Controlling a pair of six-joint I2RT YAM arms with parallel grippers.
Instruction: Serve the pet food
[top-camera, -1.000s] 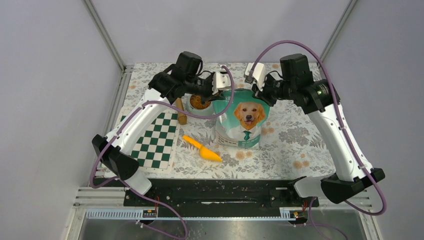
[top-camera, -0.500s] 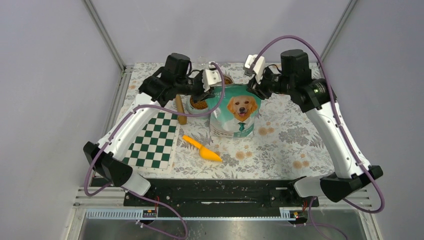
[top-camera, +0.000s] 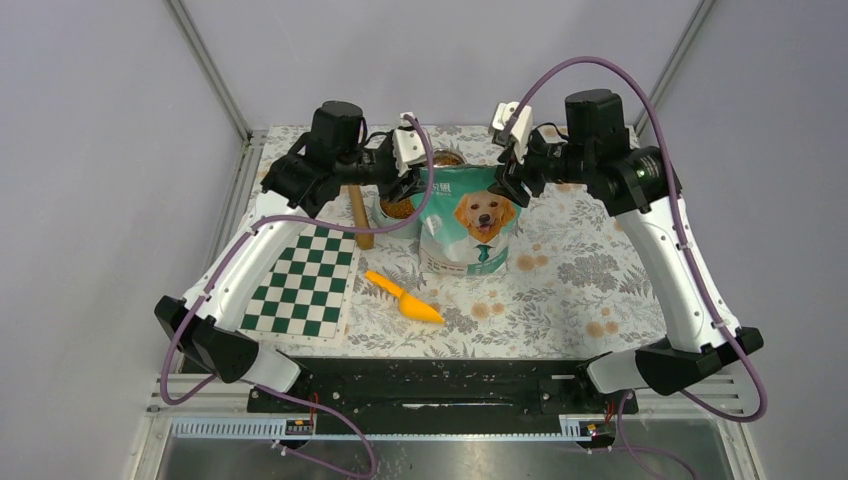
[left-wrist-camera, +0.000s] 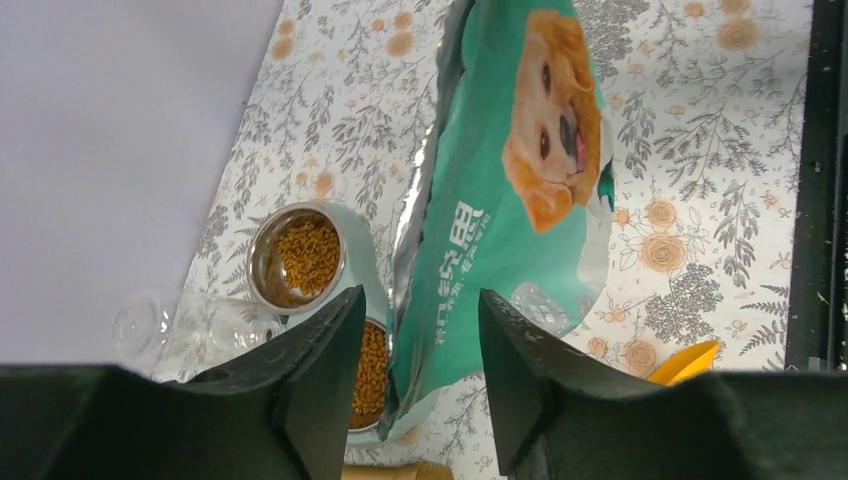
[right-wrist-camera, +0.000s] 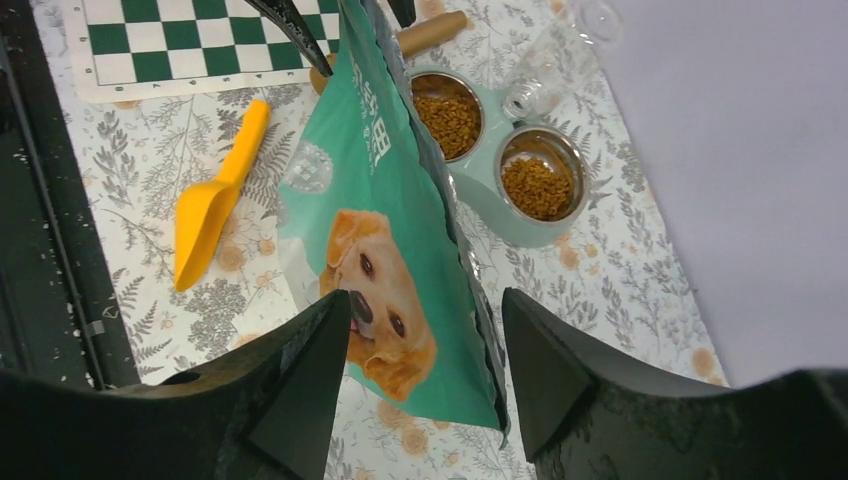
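- While both arms rise from their bases at 6 o'clock of the desk, each bows outward at the elbow and bends back inward, so the two wrists face each other over the far half.
- Left pincer hangs at 11 o'clock of the dog-printed bag and points toward 3 o'clock. Its fingers stand apart, and the wrist view shows the bag's silver edge through the gap below them.
- Right pincer hangs at 1 o'clock of the bag and points toward 9 o'clock. Its fingers are also spread, with the bag's top edge running down between them in the wrist view.
- Whether any finger touches the bag cannot be told; neither pincer is clamped on it.
- Pet food lies in the two steel bowls of a pale green feeder, at 10 to 11 o'clock of the bag and just beside it.
- From above, one bowl's kibble shows under the left pincer, and the bag's top partly hides the other bowl.
- Orange scoop lies flat at 7 o'clock of the bag, apart from it.
- Checkered mat lies at 8 o'clock, with a wooden stick at its far corner.
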